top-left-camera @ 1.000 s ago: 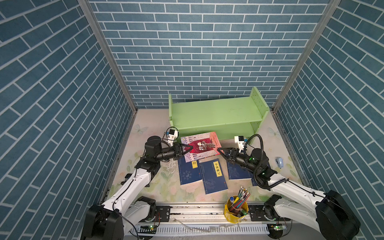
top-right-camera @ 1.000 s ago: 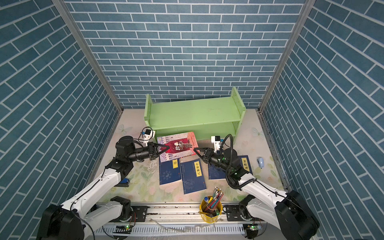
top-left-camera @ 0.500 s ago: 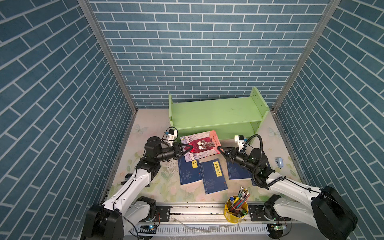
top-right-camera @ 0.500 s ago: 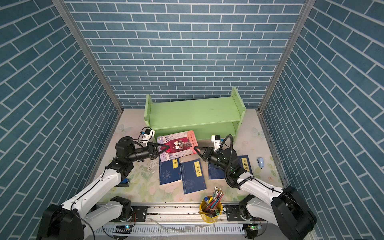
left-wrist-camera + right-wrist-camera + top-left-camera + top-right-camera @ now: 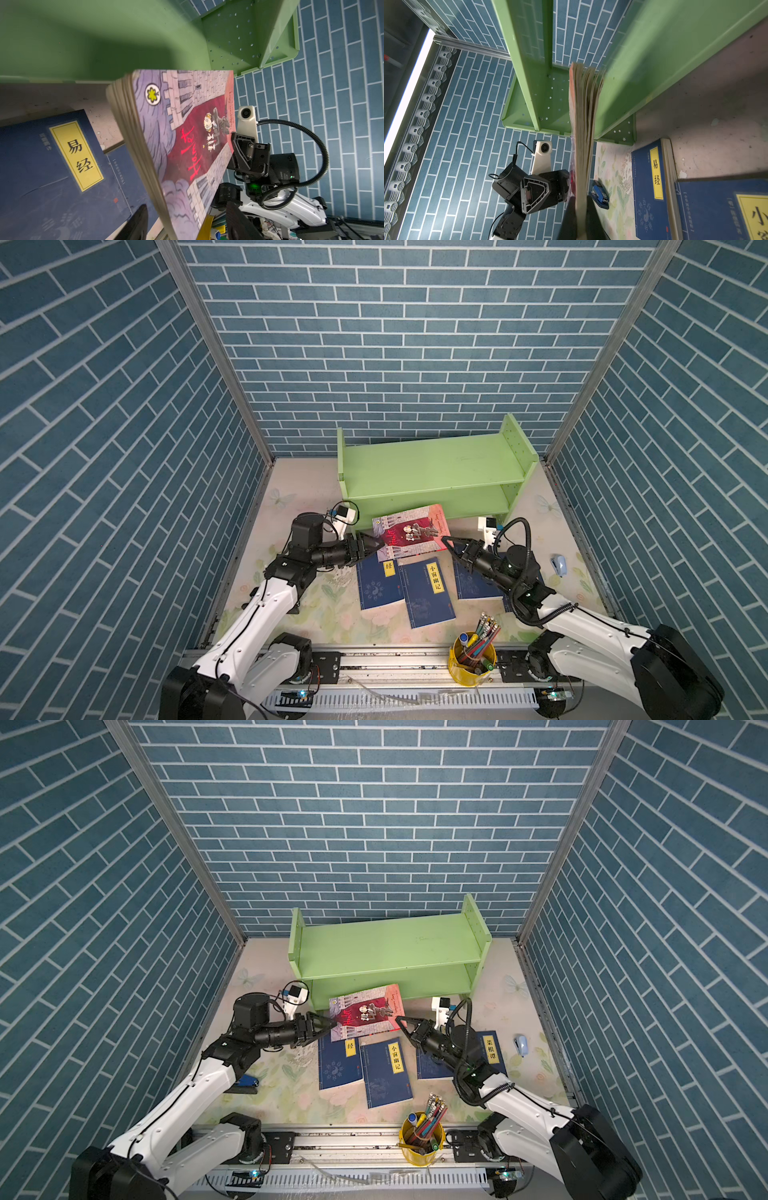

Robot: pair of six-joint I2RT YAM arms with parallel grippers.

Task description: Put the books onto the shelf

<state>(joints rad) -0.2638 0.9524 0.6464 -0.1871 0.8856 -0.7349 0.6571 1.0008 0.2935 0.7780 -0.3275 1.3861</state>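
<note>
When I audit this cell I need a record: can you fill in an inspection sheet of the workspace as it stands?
Surface: flowered mat.
Job's things: red book raised before the shelf, which holds no books; four navy books lie flat.
Clutter: pen pot, blue stapler, small pale-blue gadget.
Grippers: right pincer shut on the red book's corner; left pincer open at its opposite edge.
Cables: black loop at the right wrist, snagging nothing.
Surroundings: brick-pattern walls on three sides.
</note>
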